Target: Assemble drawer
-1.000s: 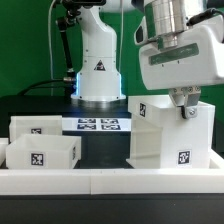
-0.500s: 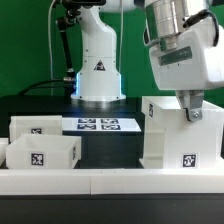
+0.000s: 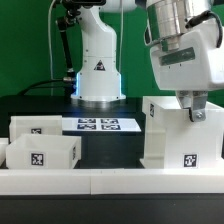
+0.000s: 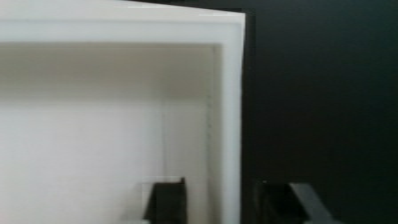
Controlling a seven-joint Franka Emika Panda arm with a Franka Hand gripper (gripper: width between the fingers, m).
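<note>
Shows the drawer's housing [image 3: 180, 135] upright at the table's [image 3: 110, 150] near edge, toward the corner on the exterior view's right, just behind the border rail [image 3: 100, 182]. Sets the gripper [image 3: 192, 110] at its top wall, fingers [image 4: 169, 198] straddling that wall; cannot tell whether clamped or slack. Shows front tray [image 3: 42, 152] and rear tray [image 3: 35, 126] toward the opposite corner, marker board [image 3: 100, 125] mid-table.

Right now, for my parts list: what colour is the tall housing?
The tall housing is white, with a black-and-white tag; best in exterior view.
</note>
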